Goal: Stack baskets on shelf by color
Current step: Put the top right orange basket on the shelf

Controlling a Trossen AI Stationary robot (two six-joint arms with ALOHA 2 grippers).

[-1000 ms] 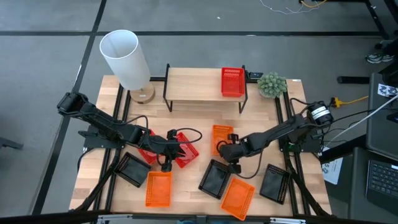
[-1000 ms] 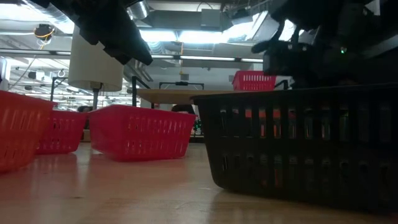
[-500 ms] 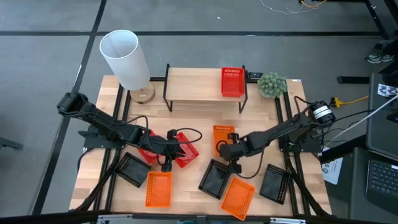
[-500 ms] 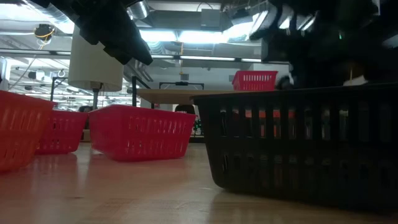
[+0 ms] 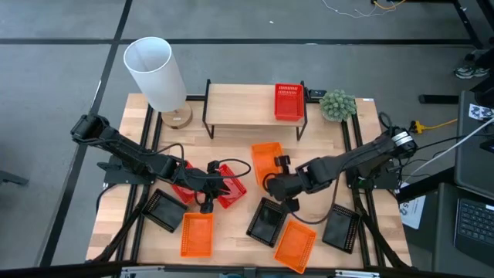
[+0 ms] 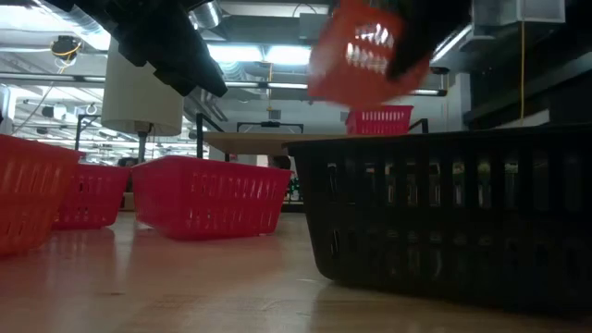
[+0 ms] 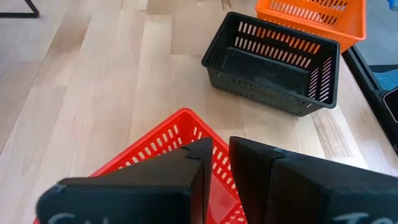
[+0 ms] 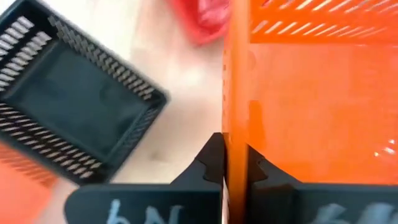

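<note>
The right gripper (image 5: 272, 182) is clamped on the wall of an orange basket (image 5: 268, 157), lifted above the worktop (image 5: 231, 247) before the shelf (image 5: 239, 108). The left gripper (image 5: 218, 186) hovers empty above a red basket (image 5: 231, 188).

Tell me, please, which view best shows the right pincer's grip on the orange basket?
The right wrist view: the right pincer is shut on the wall of the orange basket. The high view shows that basket lifted, grip hidden. The low view shows it blurred in the air. The left wrist view misses it.
</note>
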